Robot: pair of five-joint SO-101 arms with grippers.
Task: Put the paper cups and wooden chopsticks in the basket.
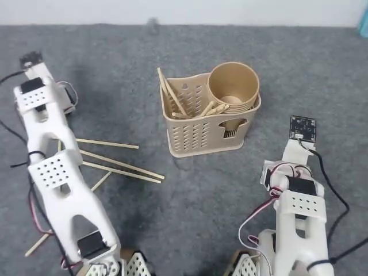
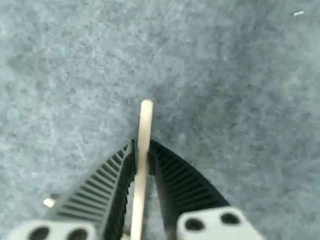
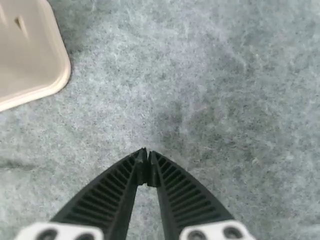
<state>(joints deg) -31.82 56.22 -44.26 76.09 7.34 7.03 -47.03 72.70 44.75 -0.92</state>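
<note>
A beige slotted basket stands mid-carpet, with nested paper cups in its right half and several wooden chopsticks leaning in its left half. Several more loose chopsticks lie on the carpet to the basket's left, beside the left arm. In the left wrist view my left gripper is shut on one chopstick, whose tip sticks out past the fingertips above the carpet. My right gripper is shut with nothing in it, just over the carpet near a corner of the basket.
Grey carpet covers the whole floor. Another single chopstick lies at the lower left by the left arm's base. The right arm stands to the lower right of the basket. A pale wall runs along the far edge.
</note>
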